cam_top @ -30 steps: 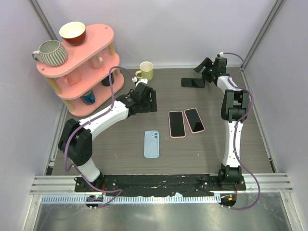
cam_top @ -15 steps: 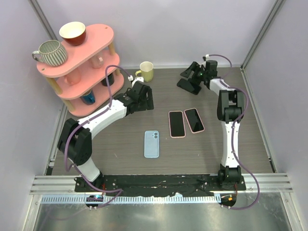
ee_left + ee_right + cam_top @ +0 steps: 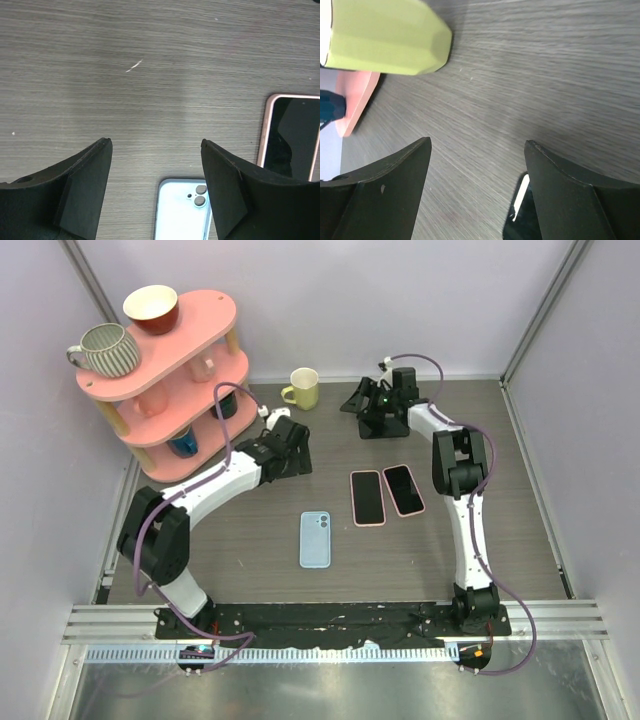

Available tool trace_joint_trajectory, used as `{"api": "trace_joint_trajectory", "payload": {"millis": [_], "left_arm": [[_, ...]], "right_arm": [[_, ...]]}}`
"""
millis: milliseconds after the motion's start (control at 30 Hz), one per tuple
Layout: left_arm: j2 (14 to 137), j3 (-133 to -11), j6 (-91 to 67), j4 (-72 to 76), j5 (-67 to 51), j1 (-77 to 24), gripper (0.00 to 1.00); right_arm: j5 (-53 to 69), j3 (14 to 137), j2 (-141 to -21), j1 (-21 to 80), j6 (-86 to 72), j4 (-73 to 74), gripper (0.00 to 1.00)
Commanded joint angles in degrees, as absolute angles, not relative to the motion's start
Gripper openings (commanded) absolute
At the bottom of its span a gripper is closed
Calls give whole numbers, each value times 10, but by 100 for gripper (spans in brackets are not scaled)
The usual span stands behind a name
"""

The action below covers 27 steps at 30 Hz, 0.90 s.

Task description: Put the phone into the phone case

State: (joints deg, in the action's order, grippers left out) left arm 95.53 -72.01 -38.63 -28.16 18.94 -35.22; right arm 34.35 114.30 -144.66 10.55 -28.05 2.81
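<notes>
Both arms have moved: the right gripper (image 3: 477, 144) has swung left along the far side of the table (image 3: 250, 530), toward the yellow-green mug (image 3: 303, 387). The left gripper (image 3: 156, 146) has pulled back a little to the left.

Now the right gripper's fingers are spread wide and hold nothing. Mostly bare table shows between them. A black flat thing (image 3: 511, 231) lies just under it, partly hidden by one finger. I cannot tell if it is a phone or a case.

The left gripper is wide open too, and it holds nothing. It hangs over the table, above the light blue phone (image 3: 315, 539).

That light blue phone lies flat near the middle of the table, back side up, with two little camera eyes showing. To its right lies a phone in a pink case (image 3: 367, 497), dark screen up. Just beside that one is another dark-screen phone (image 3: 404, 489), a bit tilted. None of them is touched by a gripper.

On the left stands a pink shelf (image 3: 215, 315). Its top holds a striped mug (image 3: 108, 350) and a red-brown bowl (image 3: 151, 308) that is cream inside. Lower down sit pink cups (image 3: 150, 402) and a blue cup (image 3: 183, 444). The yellow-green mug shows a pale inside.
</notes>
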Motion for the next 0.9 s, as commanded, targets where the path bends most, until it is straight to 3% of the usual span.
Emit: {"api": "trace_joint_trajectory", "payload": {"millis": [0, 367, 867], "left_arm": [[903, -696, -423, -283, 218, -331, 75], [860, -670, -427, -274, 192, -315, 73], [772, -627, -404, -297, 182, -315, 75]], "right_arm": [[347, 1125, -1481, 133, -246, 141, 81], [213, 981, -1377, 135, -183, 193, 79], [62, 818, -1167, 101, -308, 200, 76]]}}
